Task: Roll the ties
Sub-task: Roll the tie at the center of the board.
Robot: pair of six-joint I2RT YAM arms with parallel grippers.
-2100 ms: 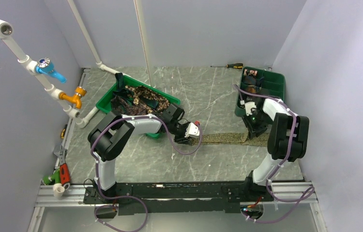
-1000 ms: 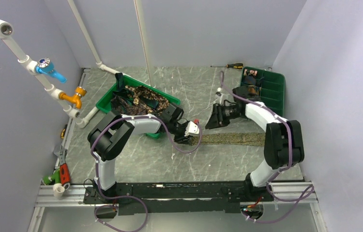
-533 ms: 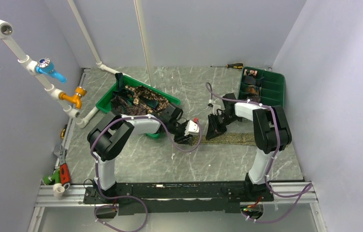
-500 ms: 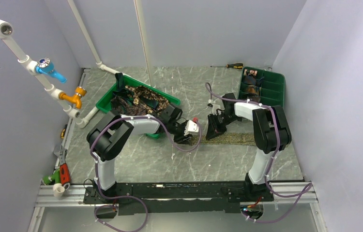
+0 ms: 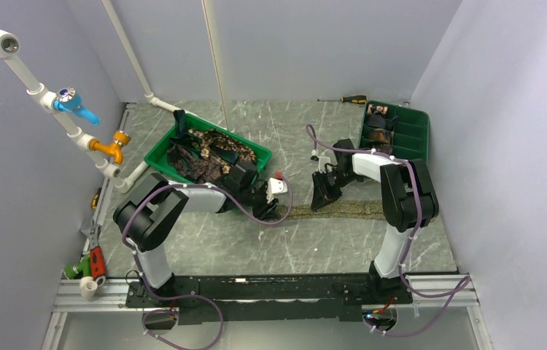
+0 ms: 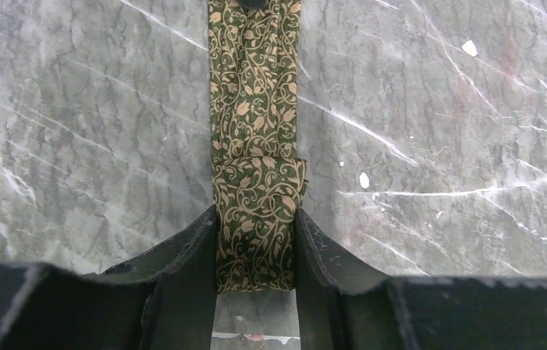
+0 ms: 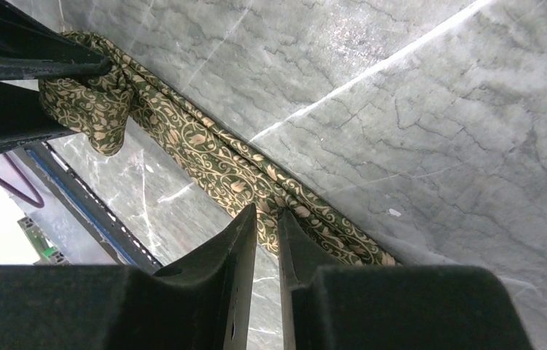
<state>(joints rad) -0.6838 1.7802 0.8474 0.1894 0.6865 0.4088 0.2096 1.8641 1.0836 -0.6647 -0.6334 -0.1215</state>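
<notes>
- Because a roll has to start from one end, the left gripper (image 6: 256, 219) is clamped across the folded-over end of the laid-out tie (image 6: 254, 95). Its fingers press both edges of that first turn, probably so the turn cannot spring open.
- The laid-out tie lies flat on the table (image 5: 292, 138), nearer the arm bases than the divided tray (image 5: 422, 115). It runs from below that tray off to the left, and the folded end is the end farthest from the tray.
- The right gripper (image 7: 267, 211) stands on the strip between the folded end and the divided tray. Its fingers are nearly together with a thin slit between them. I cannot tell whether any fabric is nipped.
- Judged purpose: the right gripper holds the strip down and straight so it feeds evenly into the roll.
- Judged roles: the divided tray takes finished coils. The open tray (image 5: 163, 138), well left of it, holds the supply.
- Counts:
- Grippers: two.
- Green trays: two.
- Ties laid out: one, with one turn made.
- Heap of ties (image 5: 208, 149) in the open tray: number cannot be separated.
- Coils (image 5: 380, 135) in the divided tray: at least two, the rest too small to count.
- Screwdriver (image 5: 349, 98): one, just left of the divided tray's far corner.
</notes>
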